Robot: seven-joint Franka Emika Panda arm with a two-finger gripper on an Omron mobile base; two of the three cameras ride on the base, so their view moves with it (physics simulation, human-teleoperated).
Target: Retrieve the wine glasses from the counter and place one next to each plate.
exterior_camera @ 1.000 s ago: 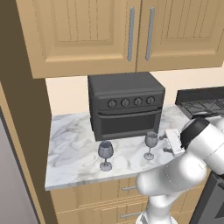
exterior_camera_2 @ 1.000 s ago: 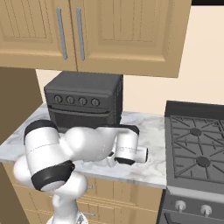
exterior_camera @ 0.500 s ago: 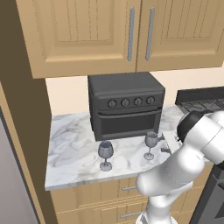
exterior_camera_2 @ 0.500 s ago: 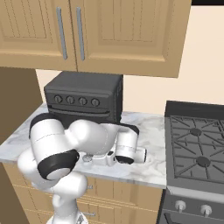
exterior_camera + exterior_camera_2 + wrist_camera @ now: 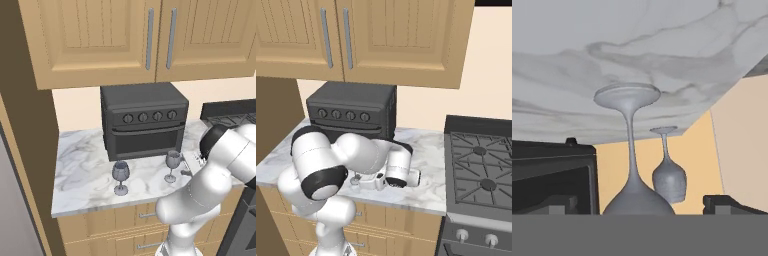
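Marble, white with grey veins, topping the counter [image 5: 85, 170] and carrying both wine glasses upright, well apart from each other, in front of the dark toaster oven [image 5: 142, 125]. Standing toward the front edge, out in front of the oven's left half: left-hand wine glass [image 5: 120, 175], greyish-purple, foot flat on the slab. Standing a little farther back, before the oven's right half: right-hand wine glass [image 5: 173, 162], likewise on its foot.

Reaching in low from the right, just beside that right-hand wine glass: gripper [image 5: 191, 167], held level over the marble with the white arm bending down to it. Showing again from the right base view as gripper [image 5: 363, 181], pointing left along the counter's front part, near the oven's front.

Looking along the fingers with the hand view rolled over, so hanging the counter [image 5: 662, 45] across the top. Appearing foot-up in the middle: right-hand wine glass [image 5: 631, 145], thin stem running down to a bowl sitting between the two dark finger tips. Standing wide apart, jaws released, gripper [image 5: 642, 207] bracketing the bowl, with a gap showing between glass and each tip [image 5: 559, 204], so grasping nothing. Sitting smaller beyond it, to the right of the stem: left-hand wine glass [image 5: 668, 177]. Filling the left side: toaster oven [image 5: 552, 170].

Flanking the counter on the right: black stove [image 5: 481, 165]. Hanging above: light wooden cabinets [image 5: 100, 40].
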